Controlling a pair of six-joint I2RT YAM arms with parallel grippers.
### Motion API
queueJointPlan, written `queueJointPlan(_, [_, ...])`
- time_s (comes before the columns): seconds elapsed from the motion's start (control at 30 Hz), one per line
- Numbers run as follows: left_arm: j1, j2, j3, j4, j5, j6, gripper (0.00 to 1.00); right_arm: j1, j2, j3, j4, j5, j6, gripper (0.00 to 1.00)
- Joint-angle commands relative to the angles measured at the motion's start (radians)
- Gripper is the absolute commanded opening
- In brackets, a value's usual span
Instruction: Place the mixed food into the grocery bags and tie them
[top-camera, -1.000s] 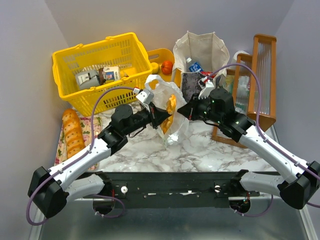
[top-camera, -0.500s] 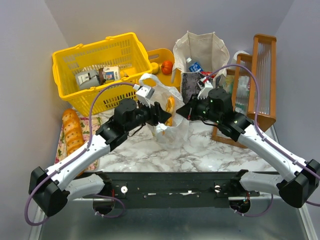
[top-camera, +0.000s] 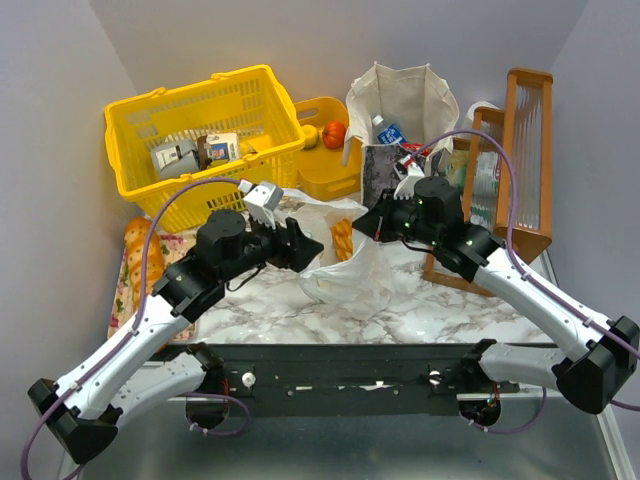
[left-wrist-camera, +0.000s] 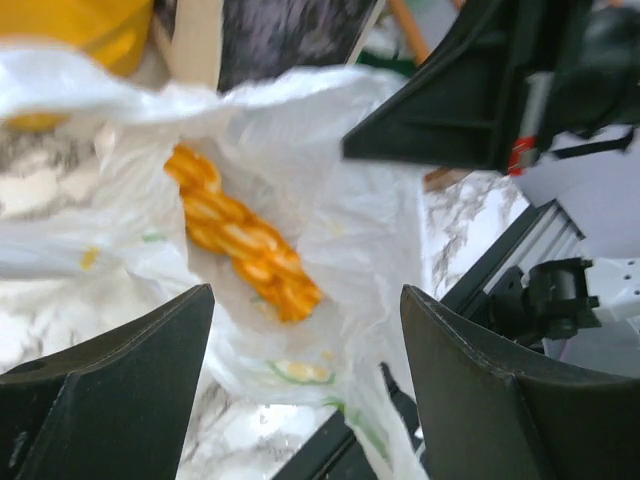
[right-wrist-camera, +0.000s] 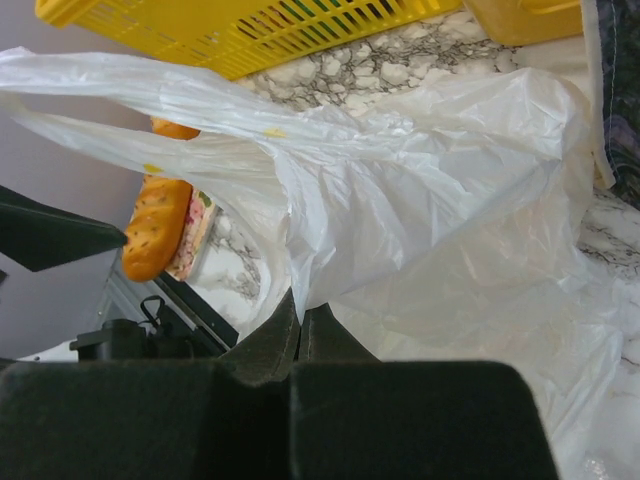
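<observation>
The thin white plastic bag (top-camera: 350, 268) slumps on the marble table between my arms, with an orange-yellow twisted pastry (top-camera: 343, 238) inside it. My right gripper (top-camera: 372, 226) is shut on the bag's upper edge (right-wrist-camera: 300, 290); film (right-wrist-camera: 430, 230) spreads out beyond the jaws. My left gripper (top-camera: 303, 247) stands open just left of the bag, touching nothing. In the left wrist view the bag (left-wrist-camera: 350, 200) and pastry (left-wrist-camera: 245, 240) show past its fingers (left-wrist-camera: 110, 390). The beige canvas tote (top-camera: 400, 100) stands behind, a water bottle (top-camera: 388, 131) inside. A tomato (top-camera: 334, 133) lies beside it.
A large yellow basket (top-camera: 200, 135) with cartons stands at back left, a smaller yellow basket (top-camera: 335, 170) next to it. A bread loaf (top-camera: 140, 260) lies on a floral mat at left. A wooden rack (top-camera: 520, 160) stands at right.
My left gripper opened, let go of the bag and drew back to the left. The bag sank and spread on the table. The right gripper stays shut on the bag.
</observation>
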Motion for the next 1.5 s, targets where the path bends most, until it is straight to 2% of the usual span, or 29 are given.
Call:
queueJointPlan(0.0, [0.001,0.027,-0.104,-0.138,-0.076,-0.108,0.83,0.001,0.011,-0.008,-0.003,0.005,0.003,0.01])
queueJointPlan(0.2, [0.038,0.047,-0.196,-0.058,-0.062,-0.200,0.81,0.001,0.004,-0.004,-0.003,0.001,0.000,0.01])
queueJointPlan(0.3, [0.041,0.060,-0.257,0.037,-0.038,-0.256,0.81,0.001,0.003,-0.002,-0.002,-0.004,-0.008,0.01])
queueJointPlan(0.43, [0.041,0.052,-0.352,0.278,0.009,-0.350,0.80,0.001,0.008,-0.008,0.000,-0.002,-0.014,0.01])
queueJointPlan(0.53, [0.041,0.084,-0.401,0.389,0.013,-0.401,0.68,0.001,0.014,-0.012,0.000,-0.007,-0.020,0.01])
queueJointPlan(0.57, [0.041,0.104,-0.407,0.408,0.015,-0.404,0.53,0.001,0.021,-0.013,0.002,-0.008,-0.023,0.01])
queueJointPlan(0.63, [0.043,0.116,-0.401,0.426,0.004,-0.402,0.35,0.006,0.029,-0.010,0.000,-0.010,-0.034,0.01])
queueJointPlan(0.67, [0.044,0.109,-0.391,0.414,-0.013,-0.396,0.16,0.011,0.038,-0.007,0.000,-0.007,-0.052,0.01])
queueJointPlan(0.73, [0.052,0.083,-0.343,0.347,-0.059,-0.340,0.08,0.035,0.049,0.005,-0.018,0.016,-0.075,0.01])
queueJointPlan(0.77, [0.055,0.046,-0.322,0.316,-0.082,-0.314,0.00,0.046,0.058,0.033,-0.032,0.030,-0.095,0.01])
queueJointPlan(0.83, [0.079,0.008,-0.260,0.185,-0.137,-0.254,0.00,0.095,0.083,0.060,-0.063,0.082,-0.118,0.01])
queueJointPlan(0.93, [0.124,-0.052,-0.188,0.033,-0.139,-0.182,0.00,0.149,0.133,0.131,-0.090,0.117,-0.146,0.01])
queueJointPlan(1.03, [0.193,-0.109,-0.156,-0.079,-0.139,-0.142,0.00,0.182,0.197,0.194,-0.100,0.125,-0.163,0.01])
queueJointPlan(1.2, [0.299,-0.151,-0.159,-0.175,-0.139,-0.085,0.00,0.213,0.305,0.284,-0.129,0.130,-0.196,0.01])
queueJointPlan(1.3, [0.311,-0.140,-0.173,-0.186,-0.172,-0.070,0.00,0.228,0.365,0.326,-0.159,0.147,-0.213,0.13])
queueJointPlan(1.33, [0.319,-0.131,-0.171,-0.193,-0.178,-0.066,0.00,0.228,0.373,0.337,-0.170,0.148,-0.215,0.23])
queueJointPlan(1.4, [0.328,-0.103,-0.167,-0.199,-0.194,-0.051,0.00,0.228,0.376,0.338,-0.175,0.147,-0.224,0.37])
queueJointPlan(1.43, [0.342,-0.094,-0.162,-0.210,-0.201,-0.046,0.00,0.228,0.370,0.340,-0.175,0.147,-0.229,0.49])
queueJointPlan(1.47, [0.351,-0.079,-0.158,-0.213,-0.208,-0.037,0.00,0.227,0.365,0.341,-0.173,0.150,-0.241,0.55])
